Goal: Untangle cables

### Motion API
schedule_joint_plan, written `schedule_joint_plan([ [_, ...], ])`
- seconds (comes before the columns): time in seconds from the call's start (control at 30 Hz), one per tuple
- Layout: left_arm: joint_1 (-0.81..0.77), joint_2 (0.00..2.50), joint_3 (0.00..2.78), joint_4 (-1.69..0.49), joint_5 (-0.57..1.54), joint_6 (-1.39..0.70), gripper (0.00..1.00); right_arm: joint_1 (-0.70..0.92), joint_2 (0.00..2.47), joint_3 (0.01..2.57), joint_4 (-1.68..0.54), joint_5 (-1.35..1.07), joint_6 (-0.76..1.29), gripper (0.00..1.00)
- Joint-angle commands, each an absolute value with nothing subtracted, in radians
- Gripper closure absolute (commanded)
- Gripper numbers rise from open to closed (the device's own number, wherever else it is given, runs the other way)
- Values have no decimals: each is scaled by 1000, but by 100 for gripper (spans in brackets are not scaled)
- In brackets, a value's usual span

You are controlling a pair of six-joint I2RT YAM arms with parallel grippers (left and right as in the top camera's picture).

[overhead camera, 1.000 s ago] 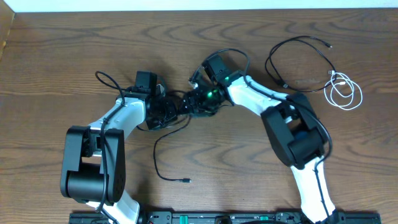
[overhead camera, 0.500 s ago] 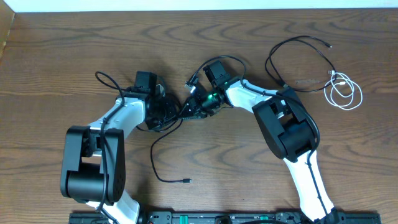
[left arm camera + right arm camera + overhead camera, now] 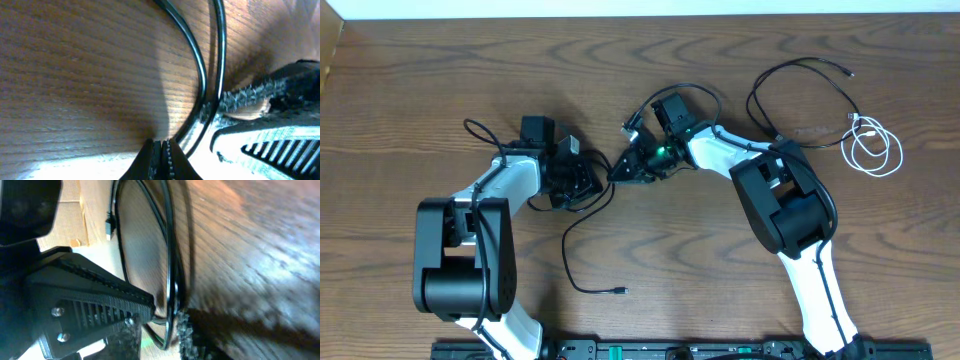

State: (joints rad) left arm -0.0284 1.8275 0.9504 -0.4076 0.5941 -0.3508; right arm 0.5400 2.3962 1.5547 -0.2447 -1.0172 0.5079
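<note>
A long black cable [image 3: 572, 245] runs from between my two grippers down to a small plug [image 3: 621, 291] near the front. In the left wrist view its strands [image 3: 201, 85] pass just right of my left gripper [image 3: 161, 152], whose jaws are pressed together; whether they pinch a strand does not show. My right gripper [image 3: 167, 325] is closing around looped strands of this black cable [image 3: 169, 255], which lie against its rough pad [image 3: 186, 330]. From overhead, the left gripper [image 3: 582, 182] and right gripper [image 3: 620, 168] stand close together. A second black cable [image 3: 790, 66] and a coiled white cable [image 3: 876, 148] lie at the far right.
The arms' own thicker black wires loop over each wrist, one by the left wrist [image 3: 480, 133] and one above the right [image 3: 692, 90]. The table's far edge [image 3: 640, 12] meets a white wall. Both arm bases stand at the front.
The right gripper has partly closed around the black cable. The left gripper has tilted a little, but the two grippers stand about as close as before.
</note>
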Motion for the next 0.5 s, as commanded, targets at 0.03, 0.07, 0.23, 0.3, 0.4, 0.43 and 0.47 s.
schedule_joint_plan([
  [0.03,-25,1842,943,-410,621,-317,92,544,2458,1522,-235,-795,493,71],
  [0.07,-25,1842,943,-410,621,-317,92,549,2458,1522,-232,-782,493,70],
  [0.23,-25,1842,943,-410,620,-314,92,581,2458,1522,-227,-679,493,69],
  [0.3,-25,1842,943,-410,620,-314,92,608,2458,1522,-226,-599,493,72],
  [0.4,-25,1842,943,-410,620,-314,92,640,2458,1522,-213,-528,492,74],
  [0.43,-25,1842,943,-410,620,-314,92,649,2458,1522,-210,-504,490,74],
  [0.47,-25,1842,943,-410,620,-314,92,661,2458,1522,-208,-471,477,74],
])
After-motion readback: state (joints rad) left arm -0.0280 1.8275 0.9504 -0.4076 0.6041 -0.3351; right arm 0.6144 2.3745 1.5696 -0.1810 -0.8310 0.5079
